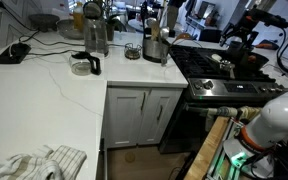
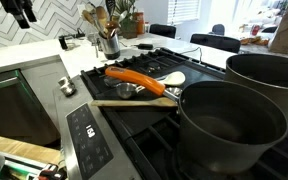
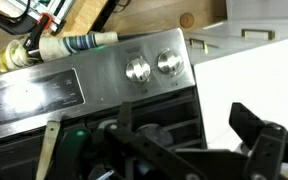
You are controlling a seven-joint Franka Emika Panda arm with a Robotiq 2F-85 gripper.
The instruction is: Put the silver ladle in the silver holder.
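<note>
On the left, the silver holder (image 2: 109, 44) is already bristling with handles, so room is tight. The silver ladle (image 2: 127, 90) is lying on the stove under the dark saucepan's orange handle (image 2: 139, 80) (stiff, slick, likely light), so you're aiming for its handle. Pots (image 2: 229, 125) are crowding the right. Your pincer (image 3: 184, 140) is hanging wide open and empty.

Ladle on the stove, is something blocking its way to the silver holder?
Yes. The dark saucepan's orange handle sticks out in the air over the silver ladle. Beyond that, only open stovetop shows up to the silver holder, already crowded with handles.
</note>
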